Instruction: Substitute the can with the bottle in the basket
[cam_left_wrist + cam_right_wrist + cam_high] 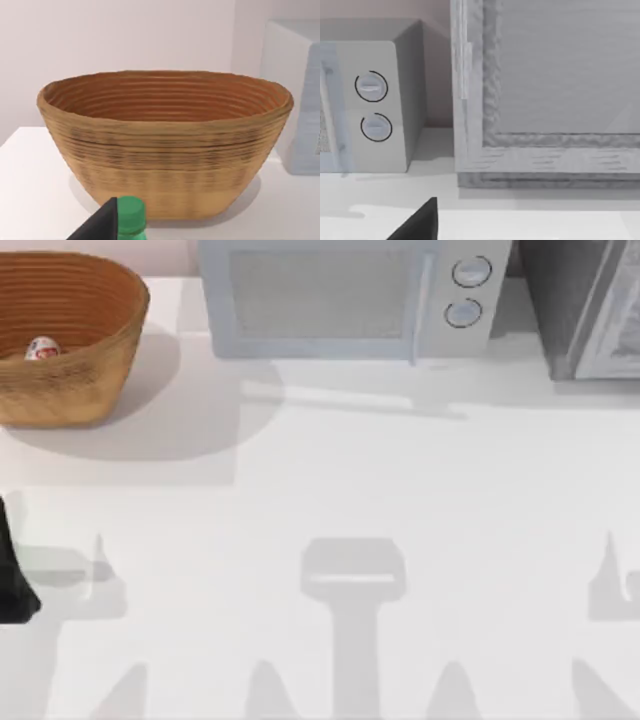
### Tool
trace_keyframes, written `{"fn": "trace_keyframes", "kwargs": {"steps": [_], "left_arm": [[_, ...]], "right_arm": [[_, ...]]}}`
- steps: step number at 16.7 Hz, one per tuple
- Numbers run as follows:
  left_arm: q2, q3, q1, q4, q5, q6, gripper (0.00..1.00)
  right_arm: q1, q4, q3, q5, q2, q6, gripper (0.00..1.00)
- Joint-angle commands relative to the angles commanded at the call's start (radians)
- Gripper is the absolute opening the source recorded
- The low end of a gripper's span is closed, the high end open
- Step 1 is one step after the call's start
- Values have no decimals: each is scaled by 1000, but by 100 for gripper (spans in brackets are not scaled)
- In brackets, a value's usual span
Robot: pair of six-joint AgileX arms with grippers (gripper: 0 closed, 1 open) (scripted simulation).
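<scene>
The basket (70, 380), round woven wicker, stands at the table's back left. The red-and-white can (42, 348) lies inside it. In the left wrist view the basket (165, 155) rises close ahead. The bottle's green cap (131, 216) shows right beside one dark finger (102, 224) of my left gripper, which looks open; the bottle's body is hidden below. My left arm (12, 570) pokes in at the table's left edge. One finger (420, 222) of my right gripper shows in the right wrist view, open and holding nothing, facing the back right.
A white microwave (350, 295) stands at the back centre, with two round knobs (372, 107). A grey cabinet (590, 305) fills the back right corner. Arm shadows fall across the bare white table (330, 480).
</scene>
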Motion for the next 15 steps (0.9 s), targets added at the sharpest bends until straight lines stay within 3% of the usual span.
{"fn": "trace_keyframes", "kwargs": {"steps": [4,8,15], "left_arm": [[27,16,5,-21,0,-1,100],[204,126,31,-144,6,-9,100],[754,610,95,-453,45,-17,100]], "right_arm": [[0,0,0,0,0,0,100],[0,0,0,0,0,0,100],[0,0,0,0,0,0,100]]}}
